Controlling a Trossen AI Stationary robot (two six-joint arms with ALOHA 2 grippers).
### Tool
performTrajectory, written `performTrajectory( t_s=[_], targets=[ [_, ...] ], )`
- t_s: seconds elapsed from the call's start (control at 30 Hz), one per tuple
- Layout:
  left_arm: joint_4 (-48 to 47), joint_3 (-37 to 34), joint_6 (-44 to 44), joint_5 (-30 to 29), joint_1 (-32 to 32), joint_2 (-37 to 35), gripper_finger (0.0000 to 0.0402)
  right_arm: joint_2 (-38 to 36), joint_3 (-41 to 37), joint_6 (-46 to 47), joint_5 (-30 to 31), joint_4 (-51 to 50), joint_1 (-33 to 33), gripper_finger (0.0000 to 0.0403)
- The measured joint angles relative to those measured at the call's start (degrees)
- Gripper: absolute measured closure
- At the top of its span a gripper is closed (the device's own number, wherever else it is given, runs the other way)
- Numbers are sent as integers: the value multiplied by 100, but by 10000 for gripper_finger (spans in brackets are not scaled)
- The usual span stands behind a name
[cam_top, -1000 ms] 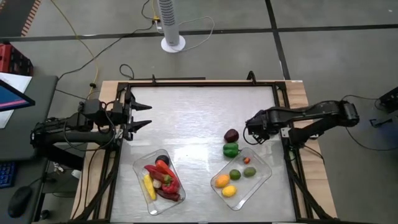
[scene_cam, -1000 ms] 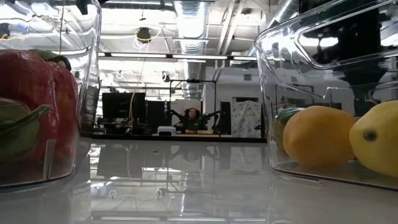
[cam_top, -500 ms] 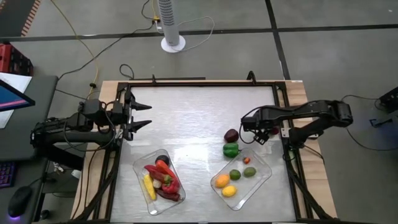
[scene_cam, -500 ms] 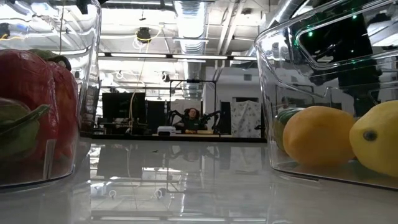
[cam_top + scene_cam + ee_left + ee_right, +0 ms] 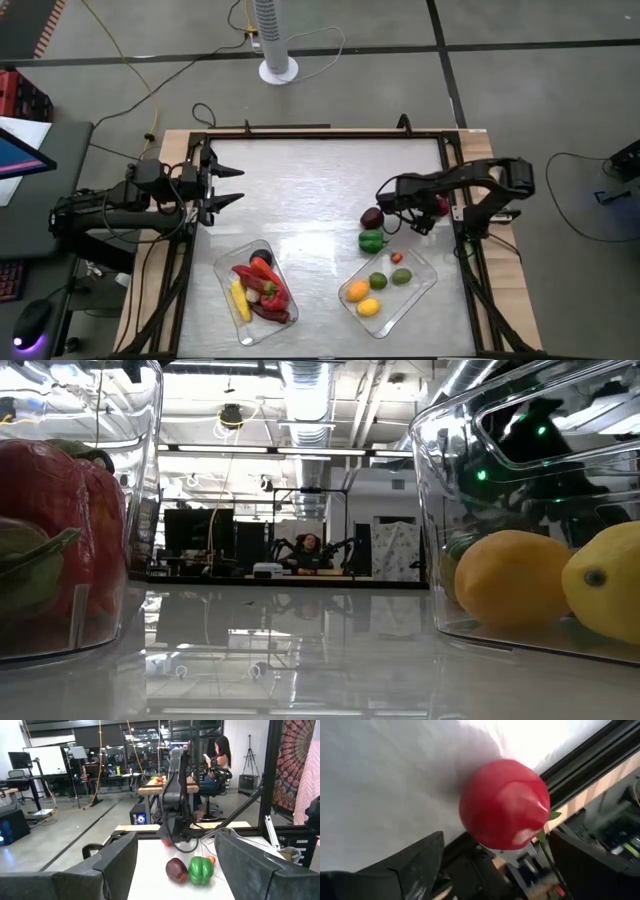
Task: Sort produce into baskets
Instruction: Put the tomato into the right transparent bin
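Near the right edge of the counter [image 5: 300, 190], the right claw [image 5: 385, 198] is seen reaching inward, its fingers spread apart and nothing held between them. A red round piece [image 5: 504, 804] is shown close before it in the right wrist view, lying on the counter beside the dark frame rail. A dark purple piece [image 5: 372, 217] lies just beside the claw, with a green pepper [image 5: 372, 240] touching or nearly touching it on the near side. The right basket [image 5: 425, 280] sits toward the near right corner and holds an orange piece [image 5: 357, 291], a yellow piece [image 5: 369, 307] and two green pieces. The left basket [image 5: 225, 270] lies near the near edge, filled with red chillies [image 5: 262, 282] and yellow corn [image 5: 239, 298]. The left claw [image 5: 228, 186] is held released at the left edge.
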Motion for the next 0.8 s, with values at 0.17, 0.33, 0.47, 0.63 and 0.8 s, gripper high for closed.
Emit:
performTrajectory(
  t_s=[0.17, 0.33, 0.47, 0.63, 0.8],
  targets=[
    [-23, 0, 0, 0, 2, 0, 150, 540, 0, -466, 22, 56, -287, 17],
    [-31, 0, 0, 0, 1, 0, 150, 979, 2, -798, 47, 141, -506, 28],
    [-33, 0, 0, 0, 1, 0, 150, 1075, 2, -899, 56, 153, -602, 52],
    [-35, 0, 0, 0, 0, 0, 150, 1075, 3, -931, 79, 243, -641, 90],
    [-37, 0, 0, 0, 1, 0, 150, 1075, 2, -910, 79, 220, -557, 97]
  ],
)
